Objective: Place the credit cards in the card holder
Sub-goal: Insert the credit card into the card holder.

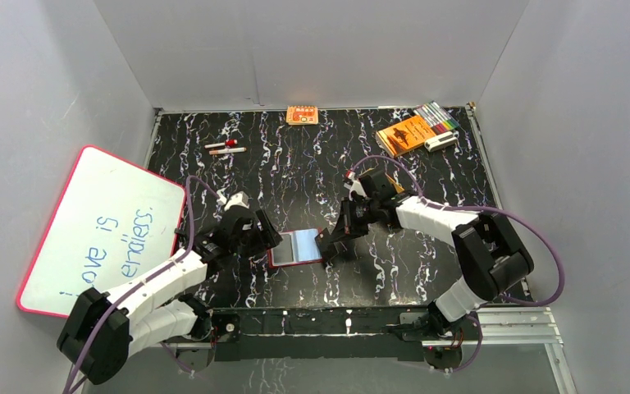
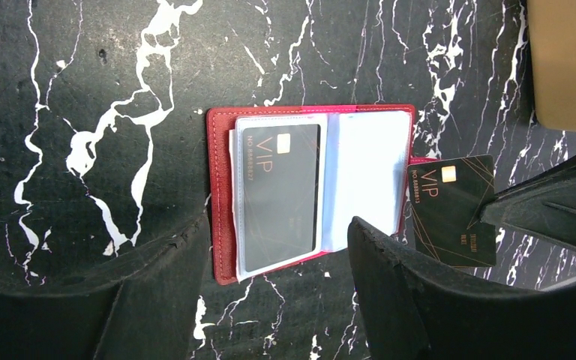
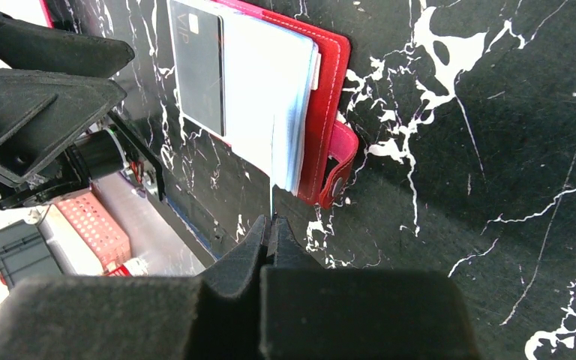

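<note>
Grey walls close in a black table [image 1: 426,238] veined with white. A pink-edged whiteboard [image 1: 98,230] leans at the left of the overhead view. Along the far edge lie two pens [image 1: 225,148], a small orange box [image 1: 302,115], an orange booklet [image 1: 404,134] and a pack of markers [image 1: 436,115].

Low in the middle of that view, between the two arms, the red card holder [image 1: 296,246] lies open and flat on the table. In the left wrist view its clear sleeves face up. One dark card [image 2: 281,187] marked VIP sits inside the left sleeve, and the right sleeve shows pale and blank.

The left gripper [image 2: 276,225] hangs over the holder's lower edge with its fingers [image 2: 157,277] well apart. One finger is at the lower left corner and the other at the lower middle. They do not press on the holder.

The right gripper [image 3: 271,225] is closed tight on a second dark card [image 2: 452,210], pinching it by the middle of one edge. In the left wrist view this card sits tilted just beside the holder's right edge, over the snap tab [image 3: 343,161]. In the right wrist view it shows edge-on as a thin line running from the fingertips up to the stack of sleeves. Whether its edge has entered a sleeve cannot be told.
</note>
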{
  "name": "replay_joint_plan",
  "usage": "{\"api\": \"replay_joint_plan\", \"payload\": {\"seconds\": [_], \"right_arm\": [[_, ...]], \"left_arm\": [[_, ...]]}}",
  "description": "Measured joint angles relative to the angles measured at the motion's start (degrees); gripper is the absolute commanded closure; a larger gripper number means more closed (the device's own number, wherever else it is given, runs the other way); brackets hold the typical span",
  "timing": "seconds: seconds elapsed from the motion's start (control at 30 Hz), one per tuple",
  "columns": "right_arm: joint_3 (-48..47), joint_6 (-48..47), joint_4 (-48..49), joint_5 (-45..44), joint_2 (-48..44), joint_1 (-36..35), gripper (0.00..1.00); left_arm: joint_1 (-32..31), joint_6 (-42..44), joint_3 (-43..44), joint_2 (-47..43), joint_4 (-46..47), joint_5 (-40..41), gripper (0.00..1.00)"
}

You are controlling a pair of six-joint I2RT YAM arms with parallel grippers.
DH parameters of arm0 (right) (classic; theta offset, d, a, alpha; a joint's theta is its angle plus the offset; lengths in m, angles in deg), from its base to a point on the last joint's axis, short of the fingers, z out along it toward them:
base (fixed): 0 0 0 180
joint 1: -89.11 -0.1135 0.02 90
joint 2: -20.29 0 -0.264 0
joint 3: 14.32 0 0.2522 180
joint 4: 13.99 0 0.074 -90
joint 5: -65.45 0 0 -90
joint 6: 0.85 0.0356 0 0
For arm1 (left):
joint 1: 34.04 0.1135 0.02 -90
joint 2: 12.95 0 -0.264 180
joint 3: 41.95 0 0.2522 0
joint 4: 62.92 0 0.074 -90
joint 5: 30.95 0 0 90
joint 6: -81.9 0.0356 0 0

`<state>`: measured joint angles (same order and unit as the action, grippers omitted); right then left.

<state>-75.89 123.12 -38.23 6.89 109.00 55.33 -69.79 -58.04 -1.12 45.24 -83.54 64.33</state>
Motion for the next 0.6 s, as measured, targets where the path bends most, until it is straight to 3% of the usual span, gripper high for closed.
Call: {"api": "replay_joint_plan", "payload": {"seconds": [0.6], "right_arm": [[0.90,1.92,1.29,-1.31,1.88,-0.13,1.00]], "left_arm": [[0.00,-0.17,-1.16,0.90,0.96,0.04,0.36]]}}
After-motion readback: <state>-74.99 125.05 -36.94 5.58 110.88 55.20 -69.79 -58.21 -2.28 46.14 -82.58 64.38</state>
